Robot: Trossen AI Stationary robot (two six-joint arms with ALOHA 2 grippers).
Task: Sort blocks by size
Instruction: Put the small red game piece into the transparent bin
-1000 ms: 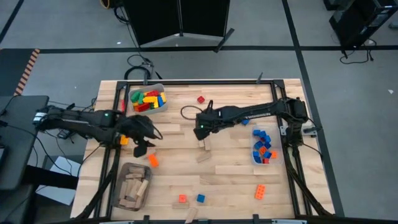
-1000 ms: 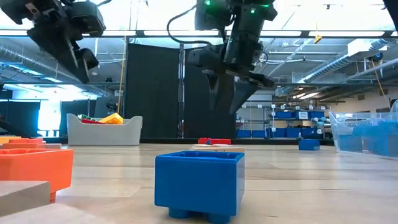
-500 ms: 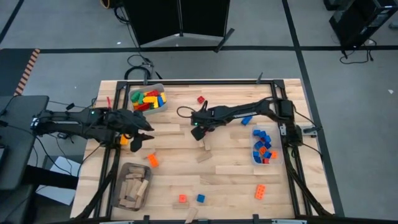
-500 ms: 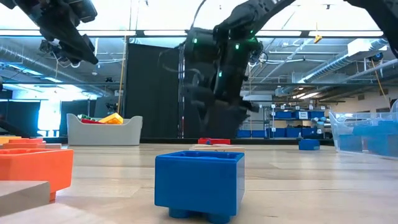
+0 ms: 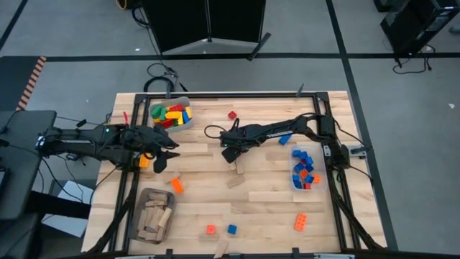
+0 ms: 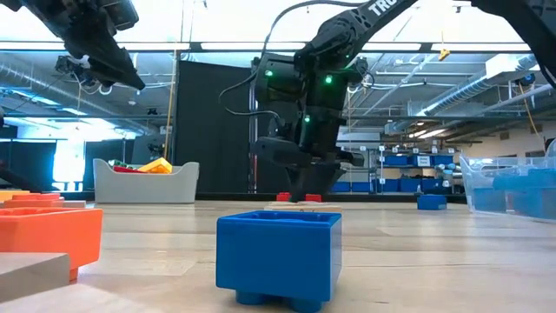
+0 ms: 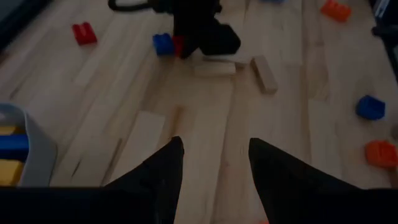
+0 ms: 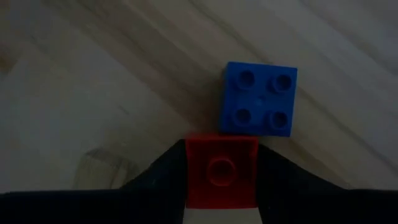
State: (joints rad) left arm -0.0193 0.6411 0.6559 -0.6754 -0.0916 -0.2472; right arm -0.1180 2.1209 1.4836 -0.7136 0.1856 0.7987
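The right gripper is down low on the pale wooden table, near the middle, and its two dark fingers are squeezed on a small red studded plastic brick. A small blue plastic brick with four studs sits right in front of the red one, touching it, on the side away from the gripper. So if the arm lifts, I think the red brick should go straight up and not forward, or it will push the blue one

The left gripper hangs above the table on the left side, with its fingers apart and nothing between them. The right arm is much nearer to these two bricks

From above you can only see the dark right arm over that spot; the two bricks are hidden under it. The right wrist camera shows them clearly. The left wrist camera shows them from far off, with a tan wooden block lying flat just beside them, which the right wrist camera does not show clearly
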